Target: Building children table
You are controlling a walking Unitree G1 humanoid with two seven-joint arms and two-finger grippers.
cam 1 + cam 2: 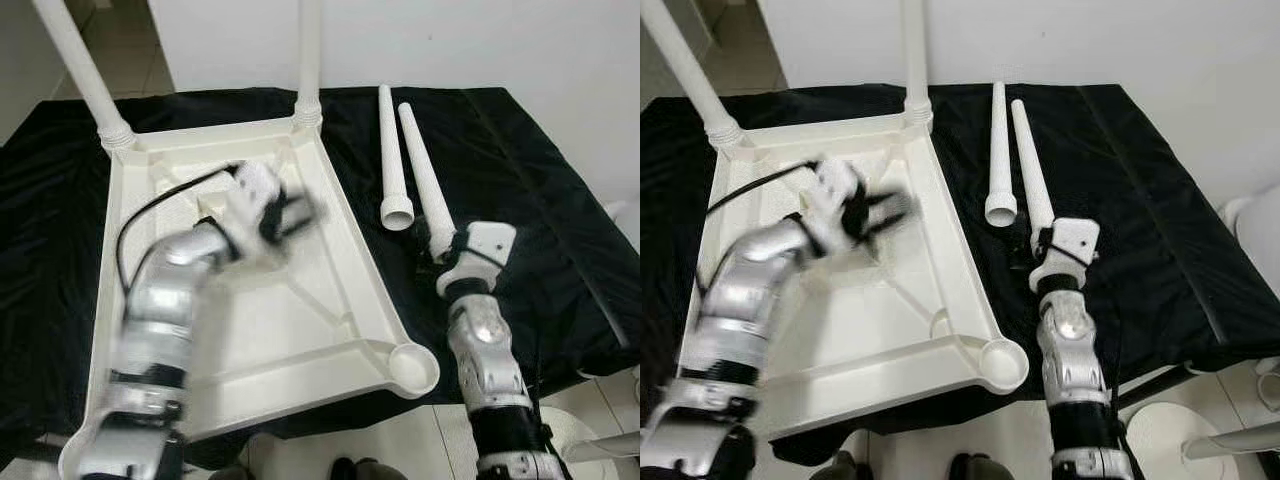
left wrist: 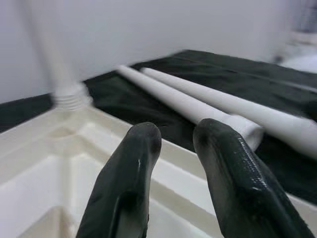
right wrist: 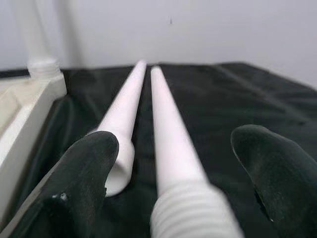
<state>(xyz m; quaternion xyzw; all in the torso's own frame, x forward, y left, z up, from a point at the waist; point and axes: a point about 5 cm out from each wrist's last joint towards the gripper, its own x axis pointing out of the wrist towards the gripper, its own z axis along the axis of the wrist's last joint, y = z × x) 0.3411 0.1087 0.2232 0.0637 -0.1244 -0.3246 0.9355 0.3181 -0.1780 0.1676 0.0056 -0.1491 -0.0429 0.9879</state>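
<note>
right gripper (image 3: pixel 173 173), fingers spread, straddles the threaded end of a loose leg (image 3: pixel 171 148) right of centre; left gripper (image 2: pixel 173 148), slightly parted, hovers blurred over the upturned tabletop (image 1: pixel 330 340).

Upturned white tabletop (image 1: pixel 300 330) (two legs fitted), two loose legs (image 1: pixel 405 165) beside.
</note>
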